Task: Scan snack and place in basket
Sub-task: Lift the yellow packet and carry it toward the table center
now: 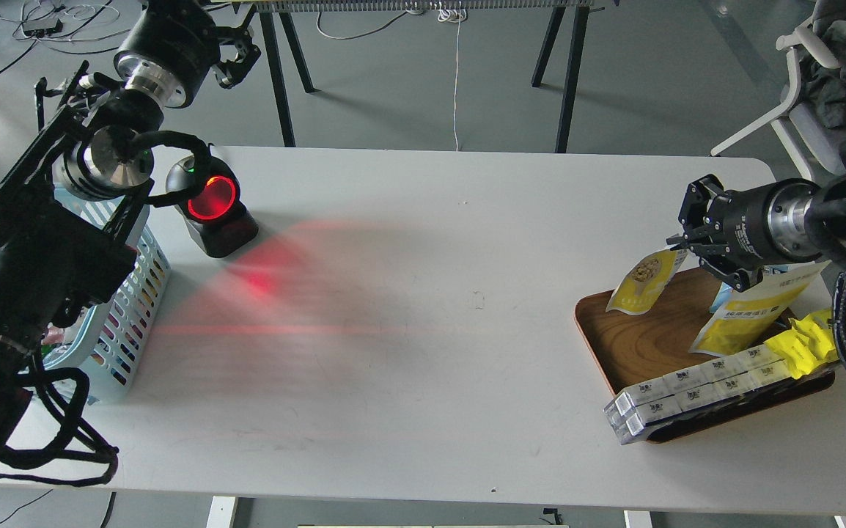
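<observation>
The snack (644, 280), a small pouch with a yellow lower part and a round picture of nuts on its front, hangs tilted over the far-left end of the brown wooden tray (639, 345), its top corner pinched in the right tool (681, 243). Its lower edge seems to touch the tray or hang just above it; the view does not settle which. Beside it on the tray lie a larger flat yellow-white pouch (749, 312), a crinkled yellow wrapper with a cartoon face (833, 334) and a row of small white boxes (687, 392) along the tray's near edge.

The step in hand looks like the pick-up: the pouch is gripped but not yet carried away from the tray. Well apart from it, across the white bench (423, 315), stands the black scanner (212, 207), its red window lit and casting a red glow over the bench top. Just beside the scanner, at the bench's left edge, sits the light blue basket (130, 308), partly hidden by the left arm.

The left tool (236, 59) is raised beyond the bench's far edge, and whether it is spread or pressed together cannot be told.

The next move likely calls for lifting the pouch clear of the tray and carrying it leftward into the red beam, with its barcode turned toward the window, before dropping it into the basket.
</observation>
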